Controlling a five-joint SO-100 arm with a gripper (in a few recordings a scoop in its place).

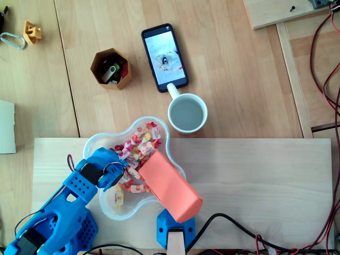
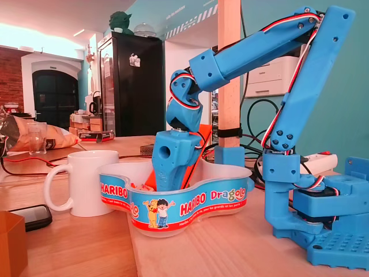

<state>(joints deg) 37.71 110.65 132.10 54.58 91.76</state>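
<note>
**GRIPPER IN CANDY BOWL: POSITION AND STATE**

Standing at the table, I read the overhead view as follows, left to right.

1. A carabiner (image 1: 11, 40) lies at the far-left edge, well apart from the arm.
2. A hexagonal holder (image 1: 110, 69) stands at 12 o'clock from the gripper.
3. The blue gripper (image 1: 118, 171) points down into the bowl (image 1: 93, 144), entering over the rim from 8 o'clock. Its long axis runs 8 o'clock to 2 o'clock. I cannot tell whether the fingers are parted or closed: candy crowds the tips here, and in the fixed view the wall of the bowl (image 2: 196, 205) hides them.
4. The wrapped candies (image 1: 139, 147) lie inside the bowl. The nearest pieces touch the gripper tip at 3 o'clock, the main heap sits at 1 o'clock, and a few lie at 5 o'clock.
5. A phone (image 1: 164, 57) lies at 1 o'clock, well beyond the bowl.
6. An orange block (image 1: 170, 186) leans over the bowl's right lobe, with its long axis running 11 o'clock to 5 o'clock. Its upper end is just beside the candies.
7. A white mug (image 1: 187, 114) stands at 2 o'clock, just beside the rim.
</note>
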